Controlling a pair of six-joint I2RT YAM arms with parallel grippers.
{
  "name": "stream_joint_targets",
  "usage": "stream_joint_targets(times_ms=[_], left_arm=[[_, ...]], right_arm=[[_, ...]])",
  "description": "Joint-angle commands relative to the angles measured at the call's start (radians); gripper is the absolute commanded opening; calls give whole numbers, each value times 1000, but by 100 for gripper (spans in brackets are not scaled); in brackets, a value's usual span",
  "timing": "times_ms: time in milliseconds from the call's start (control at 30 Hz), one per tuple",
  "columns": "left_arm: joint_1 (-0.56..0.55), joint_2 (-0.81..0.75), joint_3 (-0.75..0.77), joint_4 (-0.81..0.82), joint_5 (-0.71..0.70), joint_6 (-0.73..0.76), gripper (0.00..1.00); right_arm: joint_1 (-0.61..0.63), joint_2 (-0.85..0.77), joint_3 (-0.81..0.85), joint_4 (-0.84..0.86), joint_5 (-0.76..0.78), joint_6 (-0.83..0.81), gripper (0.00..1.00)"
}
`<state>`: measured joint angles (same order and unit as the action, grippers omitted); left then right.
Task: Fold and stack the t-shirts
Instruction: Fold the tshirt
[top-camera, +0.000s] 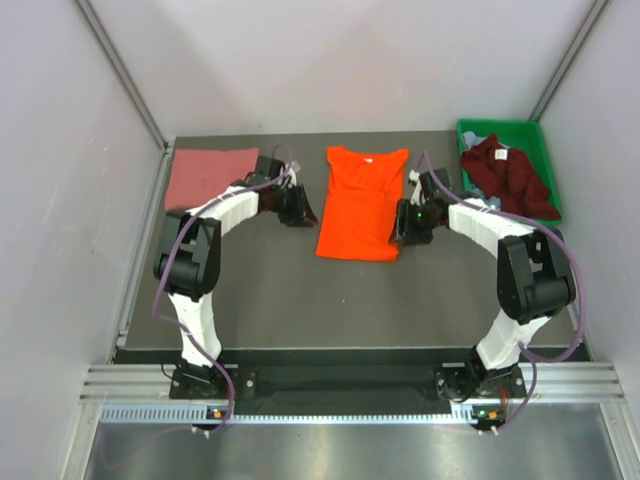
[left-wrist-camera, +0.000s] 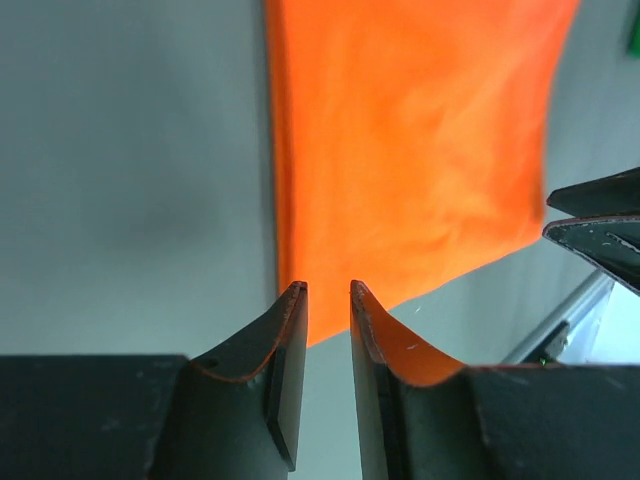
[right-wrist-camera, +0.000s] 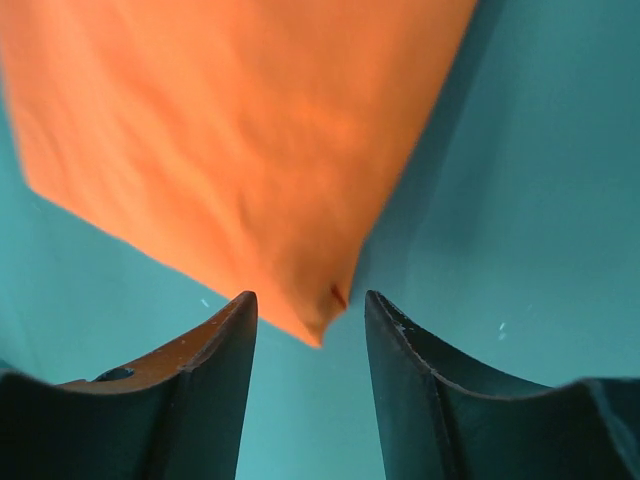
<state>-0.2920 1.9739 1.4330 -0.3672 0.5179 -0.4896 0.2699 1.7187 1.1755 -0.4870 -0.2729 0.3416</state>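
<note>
Dark worktop (top-camera: 300, 290) bears a limp, bright orange t-shirt (top-camera: 362, 200). Left claw (left-wrist-camera: 328, 288) narrow, right claw (right-wrist-camera: 310, 295) wide, both empty. Best pinched at its six-o'clock hem corners.

a dark grey desk (top-camera: 300, 300) fills the middle of the top view, boxed in by white walls (top-camera: 350, 60) at the back and both sides. slanted metal struts (top-camera: 120, 70) run up the back corners. a green plastic bin (top-camera: 500, 126) sits in the desk's far right corner, close to the right wall. an aluminium rail (top-camera: 350, 385) runs along the near edge, with a brushed steel sheet (top-camera: 330, 450) below it.
</note>
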Motion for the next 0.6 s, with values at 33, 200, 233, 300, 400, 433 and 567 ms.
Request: stream_joint_targets(times_ms=[33, 200, 233, 300, 400, 433, 567], left_arm=[[-1, -26, -118, 122, 105, -18, 29], [-1, -26, -144, 136, 116, -9, 31], [-2, -24, -148, 136, 116, -9, 31], [-3, -17, -154, 146, 129, -12, 31], [-9, -14, -172, 169, 148, -20, 32], [-12, -14, -178, 172, 149, -21, 32], [-16, -9, -177, 145, 130, -11, 32]], right_arm=[[-8, -62, -71, 70, -83, -4, 48], [-11, -67, -137, 133, -130, -6, 49], [-11, -61, -145, 139, -135, -6, 49], [-12, -59, -171, 172, -144, -1, 49], [-14, -59, -194, 206, -149, 4, 49], [-17, -54, -198, 209, -149, 8, 49], [-17, -48, -208, 223, -160, 14, 48]])
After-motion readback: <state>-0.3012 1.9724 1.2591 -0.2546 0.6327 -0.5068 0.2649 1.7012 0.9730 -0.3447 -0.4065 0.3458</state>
